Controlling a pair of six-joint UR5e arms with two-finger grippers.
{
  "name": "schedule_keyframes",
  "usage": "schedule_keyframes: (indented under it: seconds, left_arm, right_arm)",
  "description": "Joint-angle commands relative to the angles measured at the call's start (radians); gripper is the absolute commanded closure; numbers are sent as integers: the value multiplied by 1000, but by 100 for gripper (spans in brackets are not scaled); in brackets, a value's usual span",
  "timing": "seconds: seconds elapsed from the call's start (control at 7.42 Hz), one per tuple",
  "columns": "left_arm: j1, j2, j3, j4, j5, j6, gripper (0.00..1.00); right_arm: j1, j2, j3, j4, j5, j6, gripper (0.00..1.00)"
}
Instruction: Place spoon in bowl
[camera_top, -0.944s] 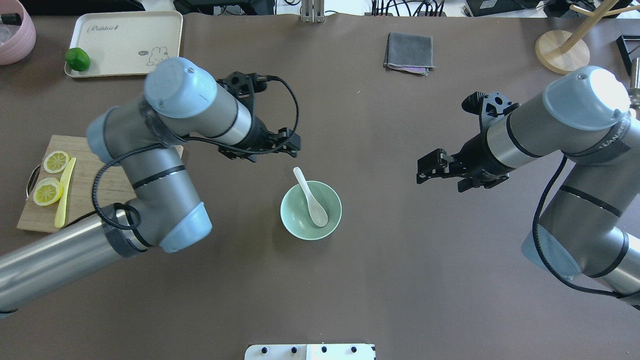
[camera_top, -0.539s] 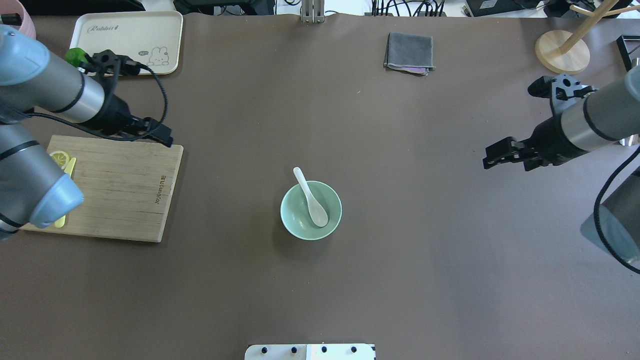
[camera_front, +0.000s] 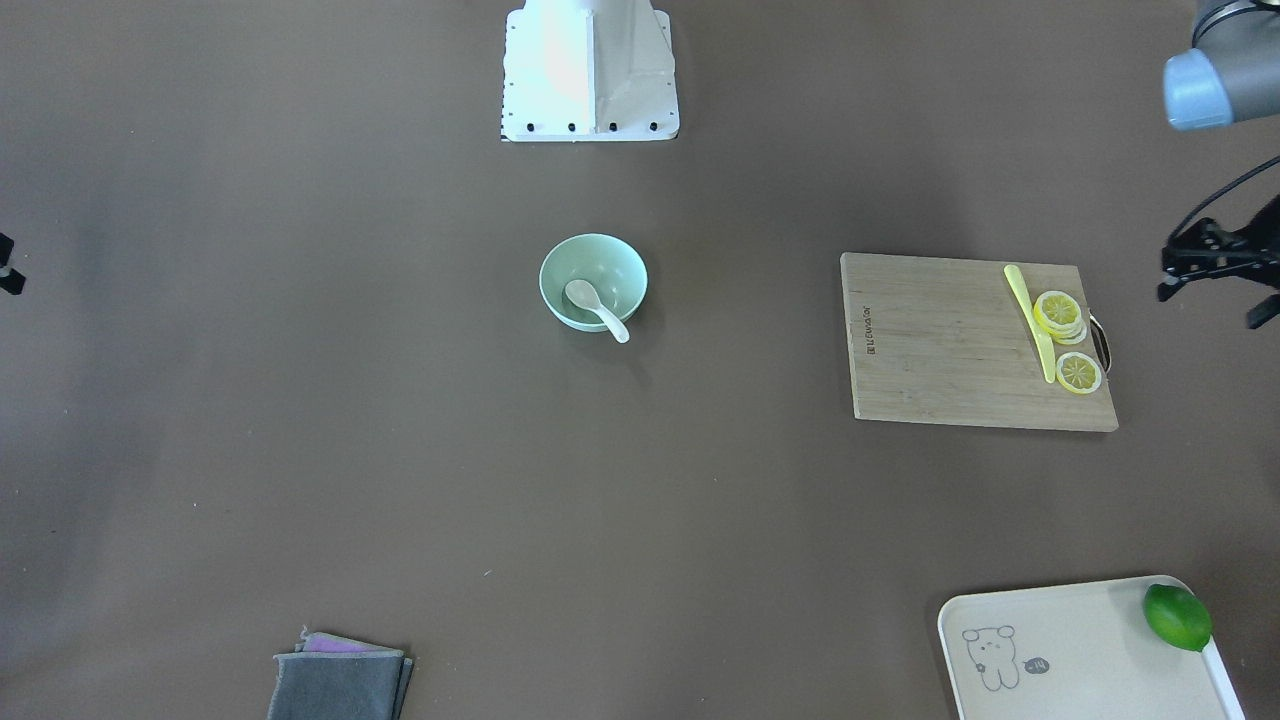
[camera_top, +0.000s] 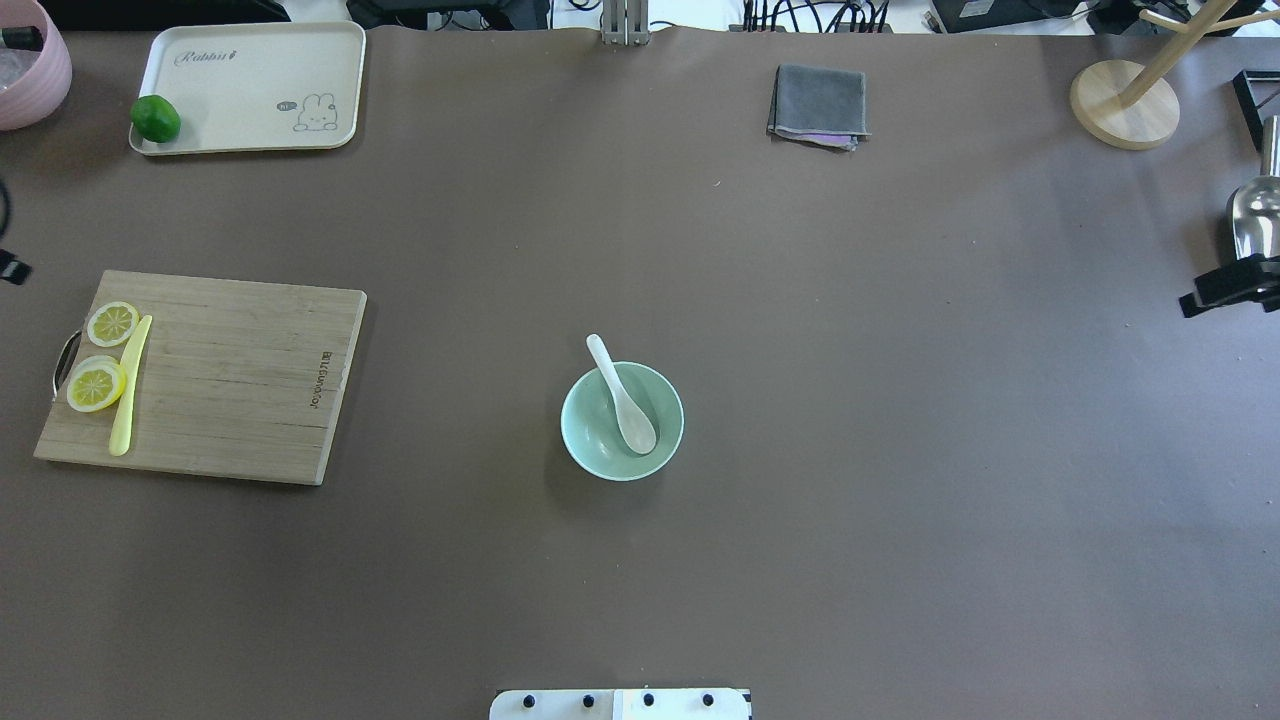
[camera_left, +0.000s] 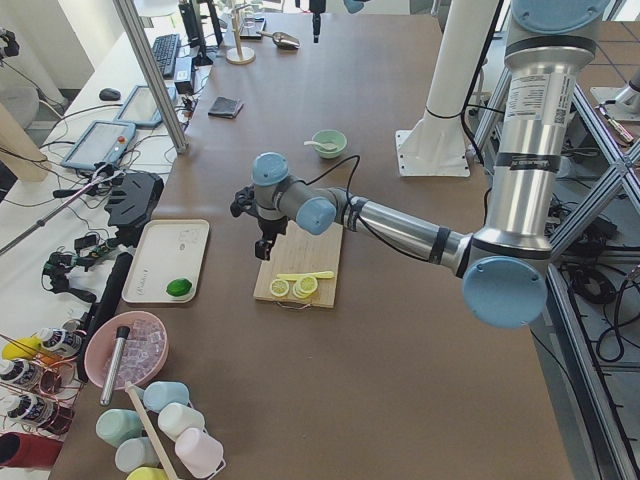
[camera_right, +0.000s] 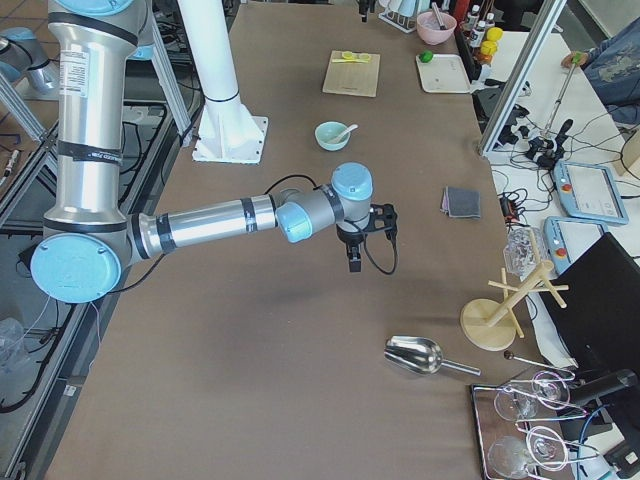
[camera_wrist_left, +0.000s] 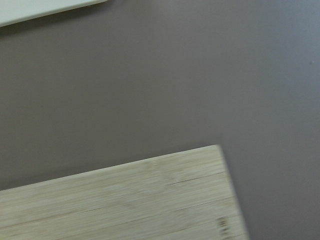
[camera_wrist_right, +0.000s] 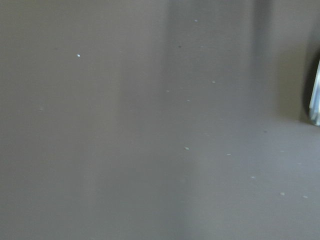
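The pale mint-green bowl (camera_top: 598, 440) stands near the middle of the table. The white spoon (camera_top: 622, 397) lies in it, scoop inside and handle over the far-left rim. Both also show in the front view, the bowl (camera_front: 610, 268) and the spoon (camera_front: 596, 306). My left gripper (camera_front: 1172, 280) is far off at the table's left end, beyond the cutting board, and only its tip shows overhead (camera_top: 12, 268). My right gripper (camera_top: 1215, 295) is at the right edge. The left one is open; I cannot tell whether the right one is open or shut. Neither is near the bowl.
A wooden cutting board (camera_top: 240, 380) carries lemon slices (camera_top: 97, 383) and a yellow knife (camera_top: 128, 388). A cream tray (camera_top: 250, 85) with a lime (camera_top: 155, 118) is at the far left. A grey cloth (camera_top: 818, 105), wooden stand (camera_top: 1122, 103) and metal scoop (camera_top: 1252, 215) are also there.
Both arms have drawn back from the middle towards the table's ends, the left to the left, the right to the right. The bowl and spoon have not moved.
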Motion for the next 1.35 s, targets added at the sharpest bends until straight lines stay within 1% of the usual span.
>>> schedule_keyframes:
  seconds: [0.0,0.13,0.4,0.54,1.21]
  left_arm:
    - [-129,85,0,44,-1,101,2]
    - [-129,113,23,40,4,97,2]
    - [-130,112,40,33,-1,91,2]
    - [-129,110,69,32,-3,95,2]
    - [-129,102,55,36,8,98,2]
  right_arm:
    - [163,-22,-126,-26,9,-297,0]
    - [180,-22,-134,-29,7,-320,0]
    - [182,-21,-134,-31,6,-318,0]
    - [182,-16,-133,-31,6,-318,0]
    - [182,-9,-125,-28,9,-317,0]
